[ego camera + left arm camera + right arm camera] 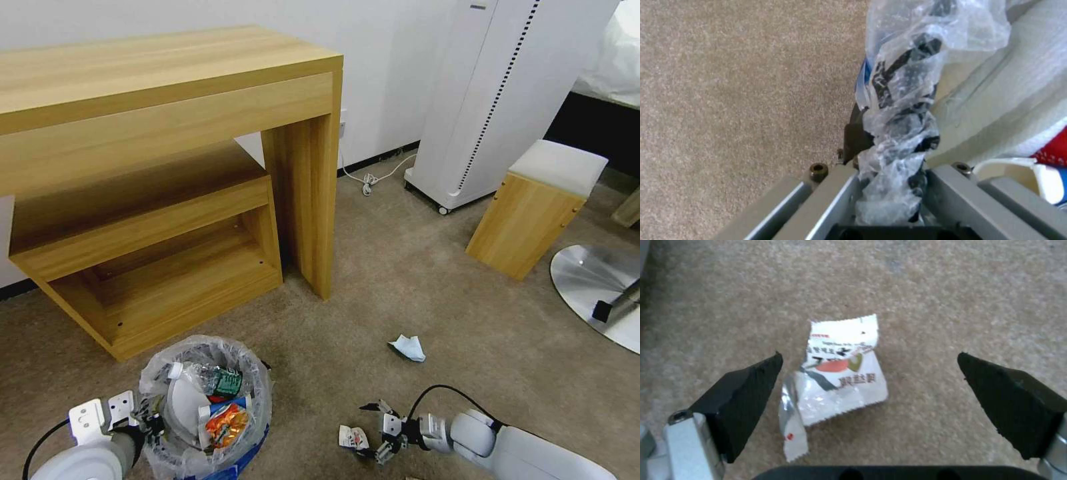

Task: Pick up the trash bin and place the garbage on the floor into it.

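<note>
Trash bin (207,407), small and round with a blue body, lined with a crinkled translucent plastic bag, sits at the robot's left on the beige short-pile carpet floor (427,280), in front of the light wooden desk (167,87). It already holds a white slipper, a green-labelled clear bottle and bright wrappers. The left end effector (148,419) is clamped on the bin's bagged rim; the left wrist view shows the plastic bunched between its closed fingers (835,200).

The step in hand looks like collecting the remaining litter. The right end effector (377,430) hangs low over the carpet, its black fingertips (746,386) spread wide to either side of a torn white wrapper with red and green print (840,370), holding nothing and not touching it. The next move probably calls for lowering until the tips reach the carpet, then closing on the flat wrapper, which may slip or crumple. A crumpled white tissue (408,347) lies farther out on the carpet, still to be gathered.
</note>
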You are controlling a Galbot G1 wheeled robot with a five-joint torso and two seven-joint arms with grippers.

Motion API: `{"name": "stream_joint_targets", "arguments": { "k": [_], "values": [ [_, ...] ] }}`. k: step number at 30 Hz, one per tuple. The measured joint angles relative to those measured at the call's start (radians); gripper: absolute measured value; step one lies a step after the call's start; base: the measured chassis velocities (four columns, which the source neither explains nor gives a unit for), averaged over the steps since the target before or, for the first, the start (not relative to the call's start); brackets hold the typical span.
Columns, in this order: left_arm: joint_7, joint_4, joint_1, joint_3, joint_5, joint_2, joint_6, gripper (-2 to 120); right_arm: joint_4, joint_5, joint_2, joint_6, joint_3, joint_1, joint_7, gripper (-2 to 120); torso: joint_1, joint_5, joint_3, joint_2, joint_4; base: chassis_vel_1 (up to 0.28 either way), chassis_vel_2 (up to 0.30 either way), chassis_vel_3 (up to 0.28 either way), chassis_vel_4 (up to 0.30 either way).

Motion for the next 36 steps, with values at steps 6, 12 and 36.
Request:
{"name": "stream_joint_targets", "arguments": {
  "k": [6,12,36],
  "values": [
    [-0.001,0.004,-0.005,0.002,-0.004,0.001,0.000,0,-0.011,0.001,0.011,0.005,-0.010,-0.005,-0.004,100,0.000,0.0000,0.000,0.000,0.0000,0.000,0.000,0.000,0.000],
    [-0.001,0.006,-0.009,0.005,-0.004,0.001,0.000,0,-0.027,0.004,0.025,0.007,-0.015,-0.007,-0.012,100,0.000,0.0000,0.000,0.000,0.0000,0.000,0.000,0.000,0.000],
    [0.000,-0.002,-0.002,0.010,0.007,-0.004,0.000,0,-0.024,0.047,0.035,0.009,-0.005,-0.026,-0.024,43,0.000,0.0001,0.000,0.000,-0.0001,0.000,0.000,0.000,0.000]
  ]
}}
